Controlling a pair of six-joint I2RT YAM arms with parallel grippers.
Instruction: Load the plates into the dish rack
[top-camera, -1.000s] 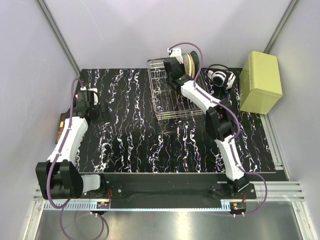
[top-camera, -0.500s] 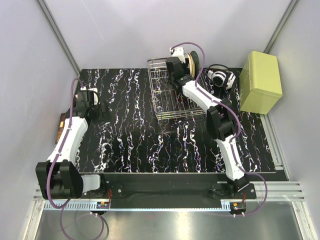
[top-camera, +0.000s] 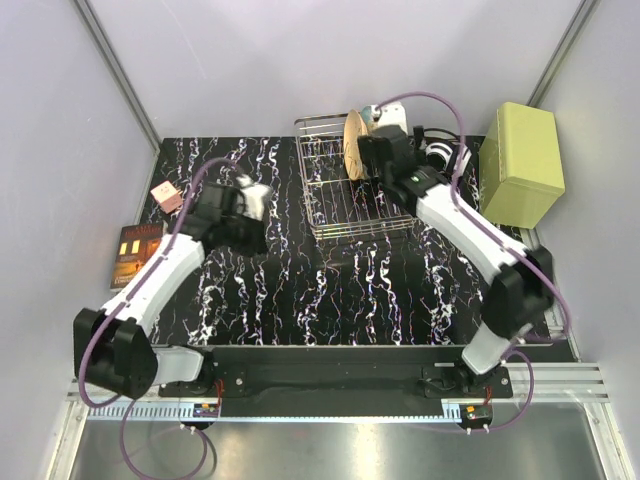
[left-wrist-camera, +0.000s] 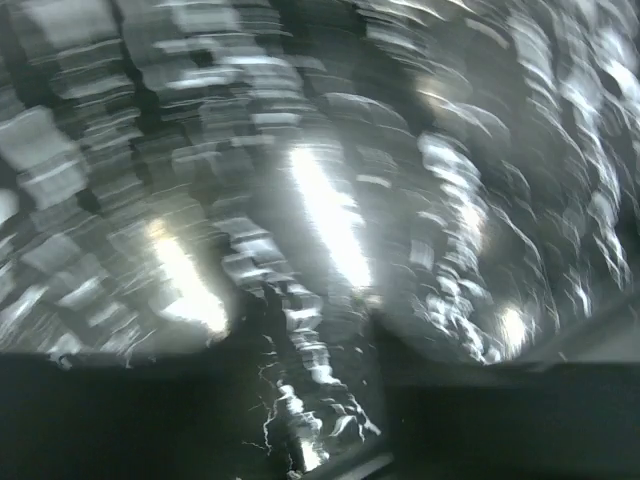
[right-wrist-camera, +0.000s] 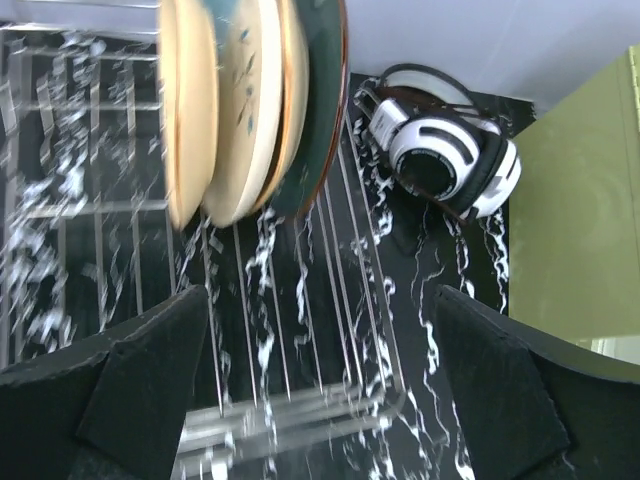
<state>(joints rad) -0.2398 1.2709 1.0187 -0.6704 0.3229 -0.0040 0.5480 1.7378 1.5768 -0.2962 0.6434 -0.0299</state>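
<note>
The plates stand on edge side by side at the far end of the dish rack (top-camera: 345, 205), whose chrome rods (right-wrist-camera: 300, 330) show in the right wrist view. They are tan plates (right-wrist-camera: 190, 100), one showing leaf motifs (right-wrist-camera: 248, 95), and a dark teal one (right-wrist-camera: 322, 100). The top view shows one tan plate (top-camera: 353, 150). My right gripper (top-camera: 383, 152) hangs just right of them, open and empty (right-wrist-camera: 320, 390), its fingers (right-wrist-camera: 120, 400) wide apart. My left gripper (top-camera: 250, 215) is over the table left of the rack. Its wrist view is only motion blur, so its jaws cannot be made out.
White headphones (top-camera: 442, 155) (right-wrist-camera: 445, 165) lie right of the rack. A pale green box (top-camera: 520, 165) (right-wrist-camera: 580, 230) stands at the far right. A small pink object (top-camera: 165, 196) and a brown book (top-camera: 135, 255) lie at the table's left edge.
My right gripper has opened, letting go of a plate in the rack, and shifted right. The left arm has swung from the table's left edge towards the middle.
</note>
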